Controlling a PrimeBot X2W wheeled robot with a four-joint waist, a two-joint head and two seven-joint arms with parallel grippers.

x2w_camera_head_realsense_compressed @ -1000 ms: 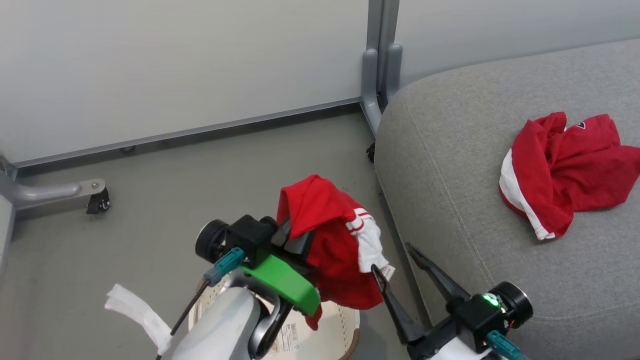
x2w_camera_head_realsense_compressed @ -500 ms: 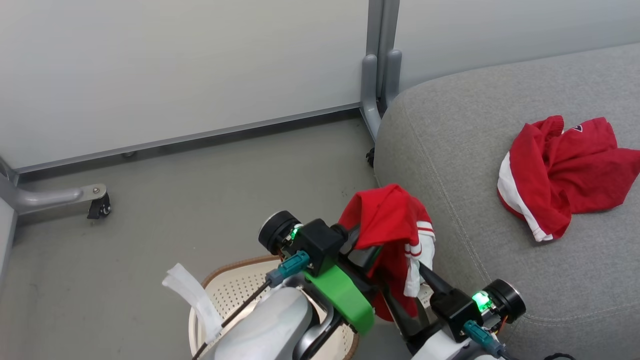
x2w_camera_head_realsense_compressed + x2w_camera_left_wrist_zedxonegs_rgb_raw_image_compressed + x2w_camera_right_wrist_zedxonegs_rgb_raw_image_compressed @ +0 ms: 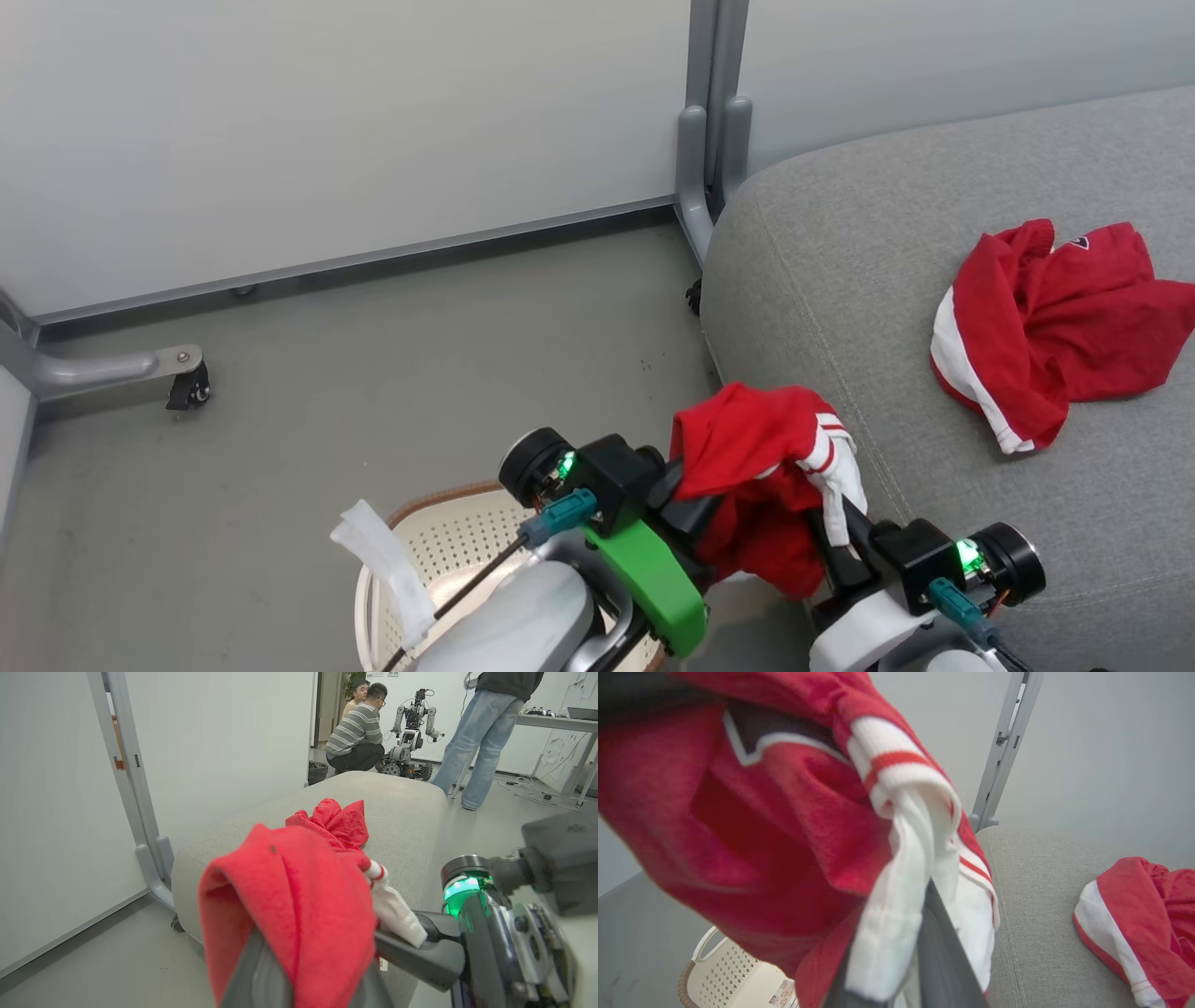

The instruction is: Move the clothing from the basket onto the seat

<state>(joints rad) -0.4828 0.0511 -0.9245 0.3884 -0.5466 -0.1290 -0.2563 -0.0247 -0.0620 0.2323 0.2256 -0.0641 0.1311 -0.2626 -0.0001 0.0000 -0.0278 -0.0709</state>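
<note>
A grey floor (image 3: 373, 373) and a pale partition (image 3: 327, 121) lie to the head view's left. On the right is the seat (image 3: 887, 280), a rounded cushion of woven grey with a stitched seam. One crumpled red garment (image 3: 1055, 317) lies on it. The left gripper (image 3: 698, 499) pinches a second garment (image 3: 756, 448) beside the seat's near edge, lifted clear of the perforated cream basket (image 3: 439, 532). The right gripper (image 3: 840, 537) is closed on its white striped cuff.

In the left wrist view, limp red knit drapes over the fingers. In the right wrist view, the cuff lies over one dark finger. If released here, the slack cloth could slide off the rounded edge or snag on that finger.
</note>
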